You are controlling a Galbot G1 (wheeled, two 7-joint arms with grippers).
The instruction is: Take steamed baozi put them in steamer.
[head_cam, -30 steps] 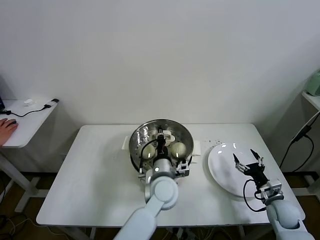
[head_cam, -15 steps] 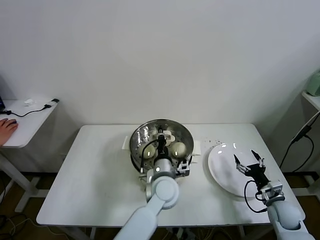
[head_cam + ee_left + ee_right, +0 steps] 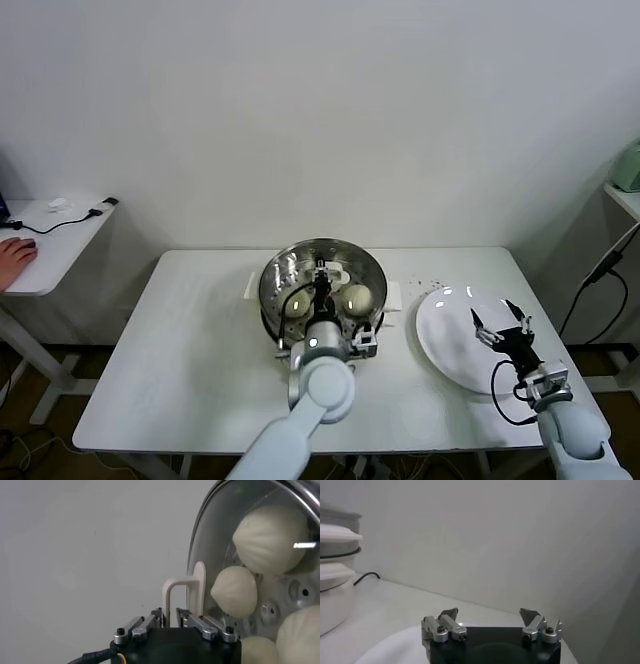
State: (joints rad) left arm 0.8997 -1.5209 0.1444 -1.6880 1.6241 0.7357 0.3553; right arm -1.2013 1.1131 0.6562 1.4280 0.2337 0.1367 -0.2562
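The steamer (image 3: pixel 272 275) stands mid-table, a shiny steel pot with baozi (image 3: pixel 357 297) on its perforated tray. The left wrist view shows several baozi (image 3: pixel 235 591) inside the pot (image 3: pixel 200 545). My left gripper (image 3: pixel 322 276) reaches over the pot from the near side. Its jaws stand a narrow way apart (image 3: pixel 170 616), with one leg of a cream loop handle (image 3: pixel 182 582) in the gap, close against one finger. No baozi is between them. My right gripper (image 3: pixel 500 325) hovers open and empty over the white plate (image 3: pixel 450 340), fingers spread wide (image 3: pixel 490 615).
The steamer's cream side handles (image 3: pixel 252 285) stick out at left and right of the pot. A side table (image 3: pixel 50 245) with a cable and a person's hand stands far left. A white appliance with a cord (image 3: pixel 335 580) shows in the right wrist view.
My right gripper has drifted slightly to the right and toward the near edge above the plate. The left arm has held its place over the steamer.
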